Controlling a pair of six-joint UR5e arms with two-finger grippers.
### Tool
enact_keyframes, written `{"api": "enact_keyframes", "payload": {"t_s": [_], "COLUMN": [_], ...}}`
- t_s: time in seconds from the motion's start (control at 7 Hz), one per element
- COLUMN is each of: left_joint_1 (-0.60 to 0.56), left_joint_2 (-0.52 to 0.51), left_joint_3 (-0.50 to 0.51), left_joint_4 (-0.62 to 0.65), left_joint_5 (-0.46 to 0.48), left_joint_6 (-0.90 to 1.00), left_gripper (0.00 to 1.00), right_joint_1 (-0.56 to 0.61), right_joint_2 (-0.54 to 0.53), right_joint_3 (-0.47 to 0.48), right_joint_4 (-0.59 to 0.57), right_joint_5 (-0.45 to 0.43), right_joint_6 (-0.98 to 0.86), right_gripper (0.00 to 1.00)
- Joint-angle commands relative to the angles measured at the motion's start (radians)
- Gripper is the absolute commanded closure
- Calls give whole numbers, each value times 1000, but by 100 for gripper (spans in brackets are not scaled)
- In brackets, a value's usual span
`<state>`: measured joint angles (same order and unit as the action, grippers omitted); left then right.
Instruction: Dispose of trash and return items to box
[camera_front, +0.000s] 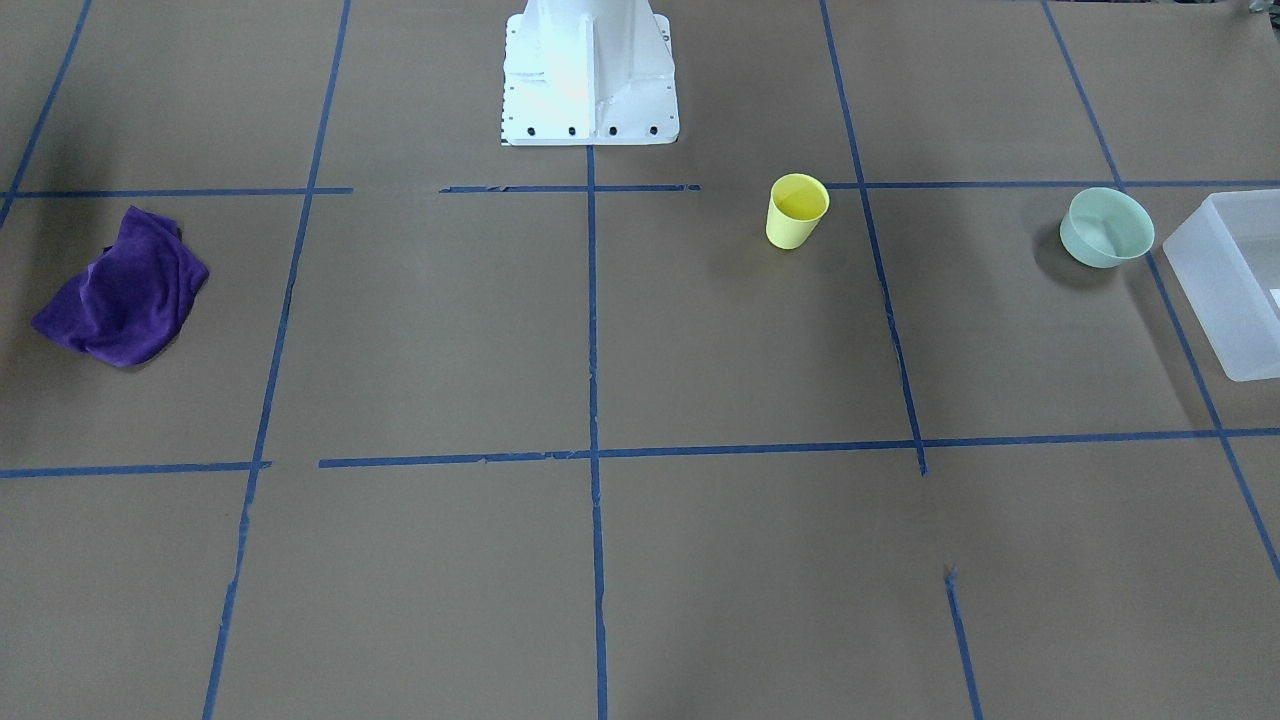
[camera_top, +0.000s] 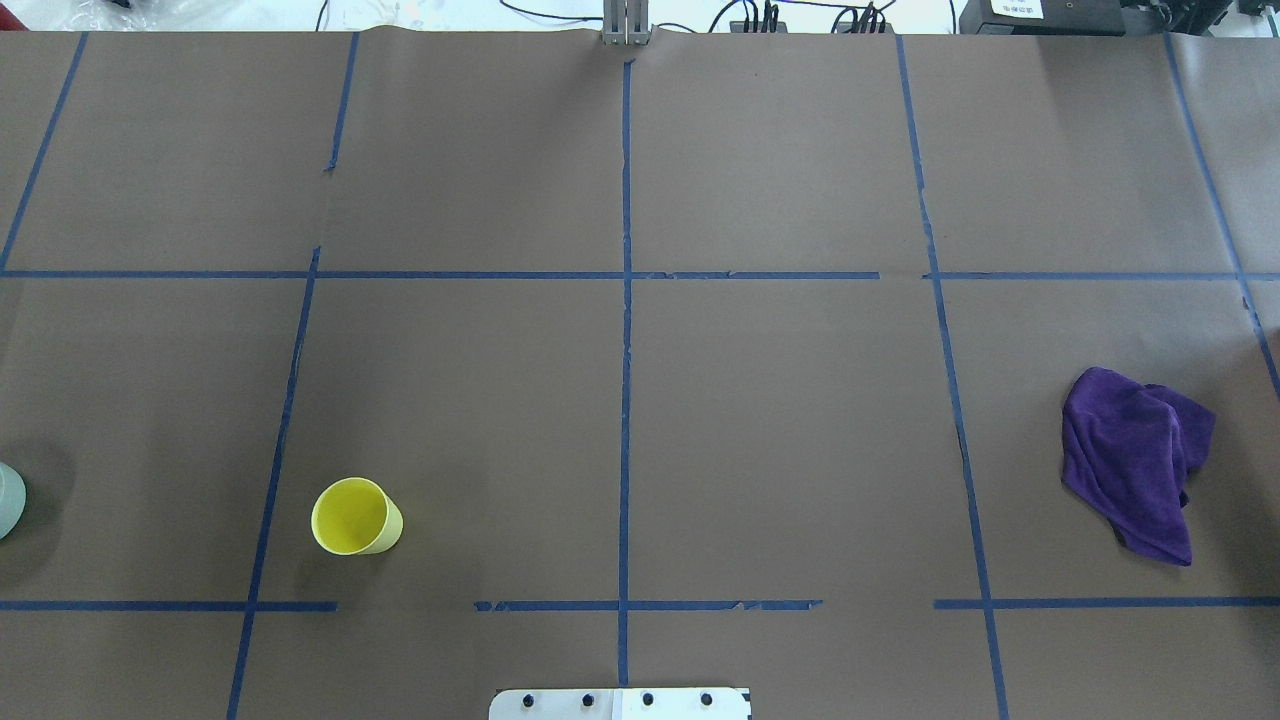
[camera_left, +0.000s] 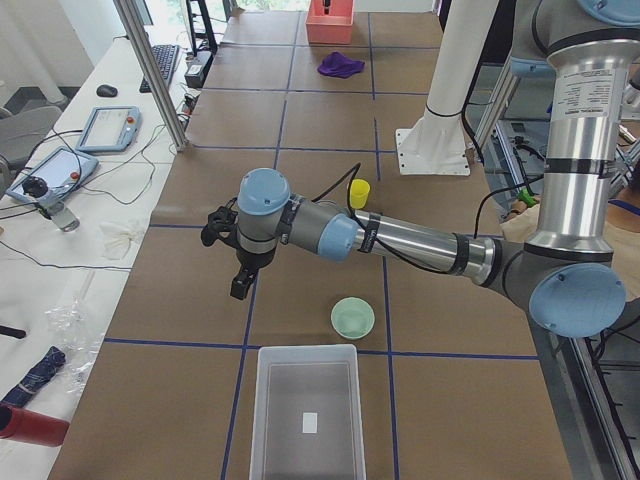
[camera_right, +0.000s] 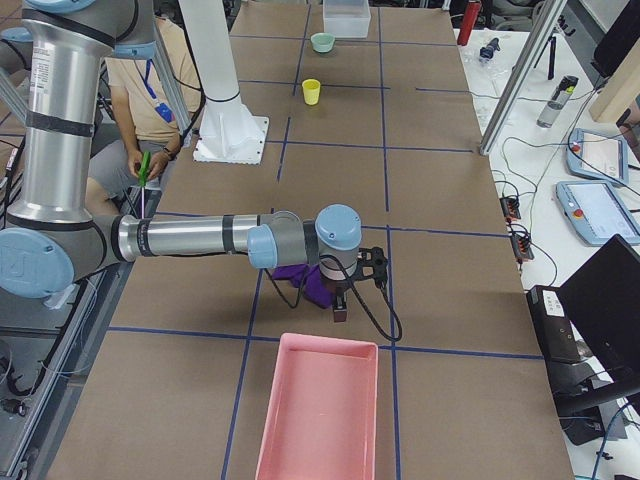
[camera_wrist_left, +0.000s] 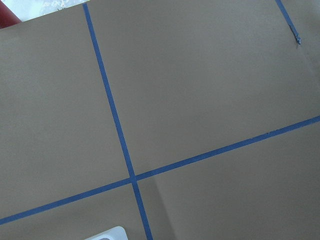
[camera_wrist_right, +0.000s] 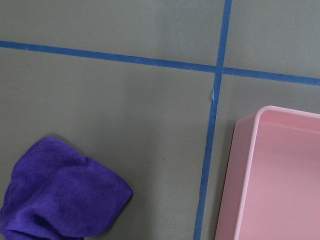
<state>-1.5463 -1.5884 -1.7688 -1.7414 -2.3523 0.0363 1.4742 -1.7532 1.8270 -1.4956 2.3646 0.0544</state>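
The pale-yellow cup (camera_front: 797, 212) stands upright near the robot base and also shows in the overhead view (camera_top: 356, 517). The mint-green bowl (camera_front: 1106, 228) sits upright beside the frosted-white box (camera_front: 1225, 330), apart from it. In the exterior left view my left gripper (camera_left: 238, 285) hangs above the bare table, away from the bowl (camera_left: 352, 318) and the box (camera_left: 305, 349). In the exterior right view my right gripper (camera_right: 342, 312) hangs over the purple cloth's edge. Neither wrist view shows fingers, so I cannot tell whether either gripper is open or shut.
A crumpled purple cloth (camera_front: 125, 290) lies on the robot's right side, next to a pink bin (camera_right: 320, 410) that also shows in the right wrist view (camera_wrist_right: 270, 175). The white robot base (camera_front: 588, 75) stands at the table's robot edge. Blue tape lines grid the brown table.
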Motion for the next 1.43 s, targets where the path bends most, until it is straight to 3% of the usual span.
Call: {"api": "enact_keyframes", "payload": {"t_s": [0.0, 0.14, 1.29], "left_joint_1": [2, 6, 86], "left_joint_2": [48, 54, 56], "left_joint_3": [18, 34, 28], "left_joint_4": [-94, -139, -141], "left_joint_5": [-2, -2, -2], "left_joint_6": [11, 7, 2], "left_gripper": [0, 0, 0], "right_joint_1": [0, 0, 6], "right_joint_2": [1, 1, 5], "right_joint_3": [3, 6, 66], "right_joint_4": [2, 2, -3], "right_joint_5": [-7, -7, 2], "right_joint_6": [-1, -1, 105], "right_gripper": [0, 0, 0]}}
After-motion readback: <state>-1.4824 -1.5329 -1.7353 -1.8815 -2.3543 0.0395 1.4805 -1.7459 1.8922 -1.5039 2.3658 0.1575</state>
